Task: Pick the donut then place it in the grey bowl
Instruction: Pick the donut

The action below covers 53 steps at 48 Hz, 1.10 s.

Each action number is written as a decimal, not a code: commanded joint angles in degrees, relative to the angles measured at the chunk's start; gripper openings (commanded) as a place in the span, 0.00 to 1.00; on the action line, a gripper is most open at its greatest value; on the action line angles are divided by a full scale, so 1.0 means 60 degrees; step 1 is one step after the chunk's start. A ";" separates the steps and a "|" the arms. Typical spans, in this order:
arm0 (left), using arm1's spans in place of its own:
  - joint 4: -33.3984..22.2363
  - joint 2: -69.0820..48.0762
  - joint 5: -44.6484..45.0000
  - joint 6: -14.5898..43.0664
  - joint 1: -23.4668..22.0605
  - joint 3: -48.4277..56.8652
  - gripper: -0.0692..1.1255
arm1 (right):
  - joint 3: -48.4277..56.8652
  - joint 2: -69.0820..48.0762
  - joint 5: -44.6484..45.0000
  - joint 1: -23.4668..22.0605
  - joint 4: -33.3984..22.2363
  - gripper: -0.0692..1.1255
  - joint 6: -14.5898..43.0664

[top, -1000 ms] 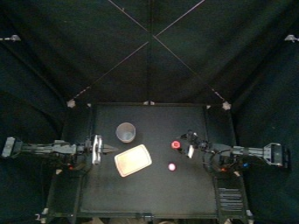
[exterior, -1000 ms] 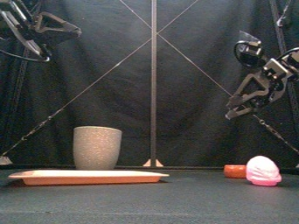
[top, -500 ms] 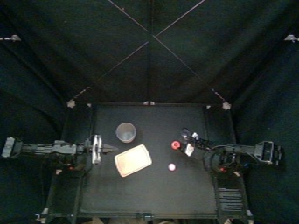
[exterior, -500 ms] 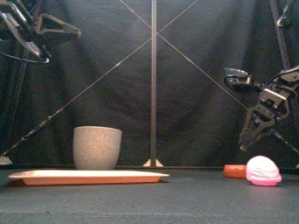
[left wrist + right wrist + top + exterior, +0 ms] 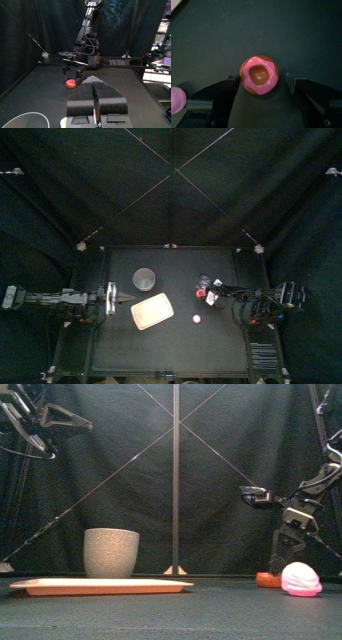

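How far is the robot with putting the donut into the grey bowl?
Done: nothing yet; the donut lies on the table. In hand: the right gripper, open, straddles it. Remaining: grasp, lift, carry to the grey bowl, release. The left gripper rests.

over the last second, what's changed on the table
The right end effector came down and inward, jaws open, and now hangs close over the donut, not yet gripping it. The donut, pink toy, grey cup, pink tray and the resting left arm stayed as they were.
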 commanded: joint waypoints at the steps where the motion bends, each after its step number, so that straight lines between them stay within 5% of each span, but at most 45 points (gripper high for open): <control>1: 0.0000 0.0044 -0.0088 0.0015 0.0015 -0.0132 0.07 | -0.0366 0.0322 0.0000 -0.0015 -0.0103 0.95 0.0000; 53: 0.0000 0.0044 -0.0088 -0.0029 0.0059 -0.0029 0.07 | -0.0908 0.0439 0.0981 0.0205 -0.0044 0.93 0.0029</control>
